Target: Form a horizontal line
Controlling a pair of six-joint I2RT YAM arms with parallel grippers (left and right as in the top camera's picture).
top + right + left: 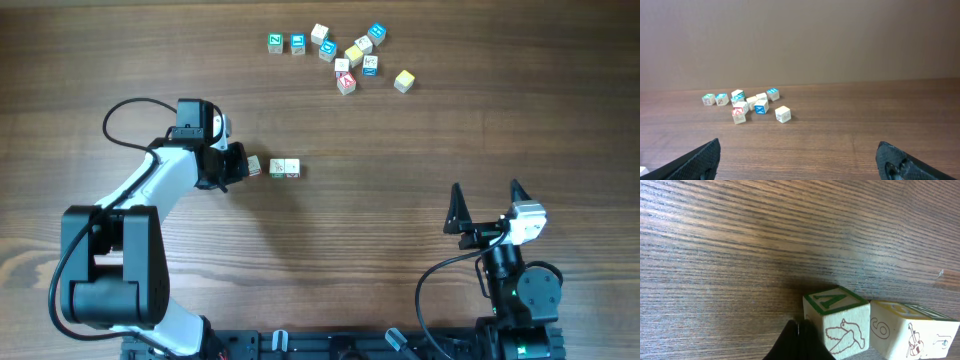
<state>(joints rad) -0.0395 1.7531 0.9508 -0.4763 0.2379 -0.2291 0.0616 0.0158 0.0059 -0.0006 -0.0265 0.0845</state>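
Left gripper (pixel 240 166), tips together, is touching the end cube (pixel 254 167) of the horizontal line (pixel 284 169), left of centre. Only approx. 3 cubes are sitting in the row, so most work is remaining. Loose scatter (pixel 345 55) is lying well apart at the far side. Right gripper (pixel 487 208) is hovering w/ jaws apart.

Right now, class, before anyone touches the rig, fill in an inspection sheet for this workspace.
Surface: brown wood-grain table.
Job's things: short row of letter cubes, three, mid-table.
Clutter: loose letter cubes scattered at the far side, several blue.
Grippers: left claw shut at the row's left end; right claw open, holding nothing.
Cables: black cable looping beside the left arm; second cable by the right arm.
Surroundings: plain wall behind the table.
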